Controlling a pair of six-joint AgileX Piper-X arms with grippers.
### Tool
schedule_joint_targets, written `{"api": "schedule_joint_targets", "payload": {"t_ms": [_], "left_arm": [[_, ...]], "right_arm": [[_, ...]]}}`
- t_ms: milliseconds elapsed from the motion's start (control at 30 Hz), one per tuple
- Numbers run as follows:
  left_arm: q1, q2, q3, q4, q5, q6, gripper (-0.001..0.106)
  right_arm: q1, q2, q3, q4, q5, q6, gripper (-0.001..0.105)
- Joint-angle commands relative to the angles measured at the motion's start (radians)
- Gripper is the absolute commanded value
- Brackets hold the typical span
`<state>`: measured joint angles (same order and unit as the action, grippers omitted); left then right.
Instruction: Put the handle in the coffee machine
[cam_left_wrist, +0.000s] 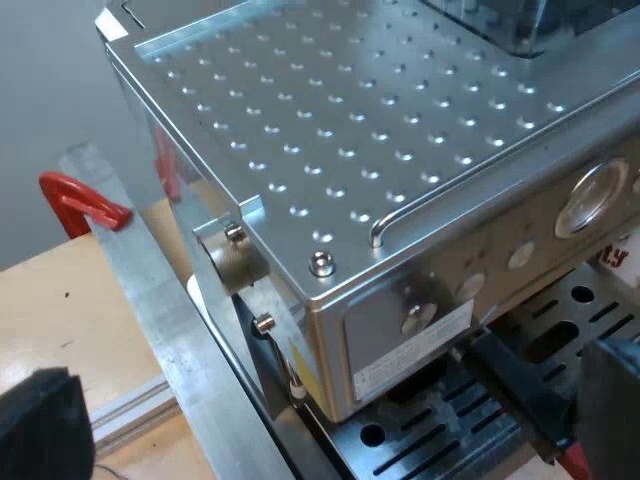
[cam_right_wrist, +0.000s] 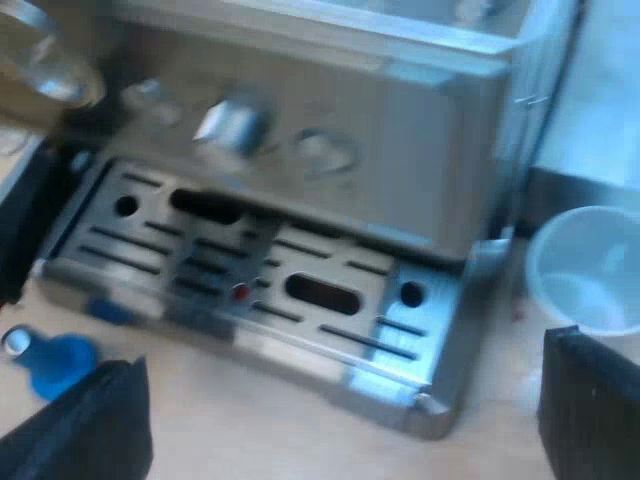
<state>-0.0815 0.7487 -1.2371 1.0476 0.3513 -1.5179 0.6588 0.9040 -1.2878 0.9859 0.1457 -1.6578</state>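
One espresso machine (cam_left_wrist: 330, 150) stands on a pale surface (cam_right_wrist: 300, 440). One dark handle (cam_left_wrist: 515, 385) juts from the machine's front over the drip tray (cam_right_wrist: 330, 300). My left fingers (cam_left_wrist: 40, 425) are spread wide, and the handle's red end is just beside one of them. The right wrist view adds one blue tamper (cam_right_wrist: 55, 362) near one tray corner and one translucent cup (cam_right_wrist: 590, 265) by the other. It also shows my right fingers (cam_right_wrist: 95, 425) wide apart, with bare surface before the tray's edge. The left wrist view adds one red clamp (cam_left_wrist: 80, 200) (at the surface's edge).
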Motion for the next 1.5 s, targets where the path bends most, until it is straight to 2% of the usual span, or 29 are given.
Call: {"api": "schedule_joint_targets", "payload": {"t_ms": [33, 200, 300, 367, 433, 467, 533, 567, 667, 867, 967, 1000, 1300, 1500], "left_arm": [[0.001, -0.01, -0.007, 0.01, -0.01, -0.027, 0.105], [0.001, -0.013, -0.007, 0.039, -0.01, -0.027, 0.105], [0.025, -0.026, -0.007, 0.039, -0.008, -0.027, 0.105], [0.075, -0.044, -0.007, 0.039, 0.0, -0.027, 0.105], [0.122, -0.057, -0.007, 0.039, 0.018, -0.03, 0.105], [0.154, -0.067, -0.007, 0.039, 0.044, -0.034, 0.105], [0.191, -0.08, -0.007, 0.046, 0.064, -0.034, 0.105], [0.211, -0.089, -0.007, 0.05, 0.082, -0.034, 0.105], [0.225, -0.111, -0.007, 0.057, 0.098, -0.034, 0.105], [0.225, -0.155, -0.005, 0.057, 0.097, -0.034, 0.105], [0.225, -0.173, 0.008, 0.052, 0.113, -0.074, 0.105], [0.225, -0.185, 0.022, 0.05, 0.131, -0.08, 0.105], [0.225, -0.294, 0.138, 0.049, 0.135, -0.08, 0.105], [0.225, -0.428, 0.215, 0.048, 0.132, -0.077, 0.105]], "right_arm": [[-0.043, -0.03, -0.015, 0.02, -0.014, -0.03, 0.079], [-0.244, -0.069, -0.015, 0.076, -0.109, -0.086, 0.079], [-0.261, -0.072, -0.015, 0.078, -0.115, -0.094, 0.079], [-0.321, -0.079, -0.015, 0.094, -0.14, -0.122, 0.079], [-0.53, -0.093, -0.015, 0.12, -0.269, -0.193, 0.079], [-0.575, -0.093, -0.015, 0.126, -0.293, -0.21, 0.079], [-0.616, -0.096, -0.015, 0.131, -0.31, -0.224, 0.079], [-0.662, -0.096, -0.015, 0.14, -0.328, -0.252, 0.079], [-0.735, -0.106, -0.013, 0.157, -0.345, -0.283, 0.079], [-0.747, -0.181, -0.013, 0.157, -0.345, -0.293, 0.079], [-0.747, -0.237, -0.013, 0.157, -0.345, -0.293, 0.079], [-0.747, -0.262, -0.013, 0.157, -0.345, -0.293, 0.079], [-0.747, -0.45, -0.013, 0.175, -0.345, -0.293, 0.079], [-0.747, -0.585, -0.013, 0.212, -0.345, -0.293, 0.079]]}}
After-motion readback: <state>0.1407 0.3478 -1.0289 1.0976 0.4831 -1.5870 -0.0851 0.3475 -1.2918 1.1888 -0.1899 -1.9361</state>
